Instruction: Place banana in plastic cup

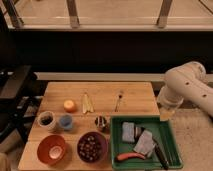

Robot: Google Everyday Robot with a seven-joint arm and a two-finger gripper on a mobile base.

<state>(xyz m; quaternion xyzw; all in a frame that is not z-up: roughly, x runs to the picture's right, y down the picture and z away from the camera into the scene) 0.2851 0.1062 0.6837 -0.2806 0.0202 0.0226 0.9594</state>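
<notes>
The banana point(86, 102), slim and pale yellow, lies on the wooden table point(137, 94) left of centre, beside a small orange fruit point(69, 105). The plastic cup point(65, 121), short and light blue, stands upright just in front of and to the left of the banana. My white arm point(187, 87) hangs off the table's right edge. The gripper point(166, 114) sits at its lower end, by the far right corner of the green tray, far from both the banana and the cup. It is open and holds nothing.
A whitish cup with a dark inside point(46, 120) stands left of the blue cup. A metal cup point(101, 122), a fork point(119, 99), an orange bowl point(51, 149) and a dark bowl point(92, 146) share the table. The green tray point(114, 145) holds grey sponges and a reddish item.
</notes>
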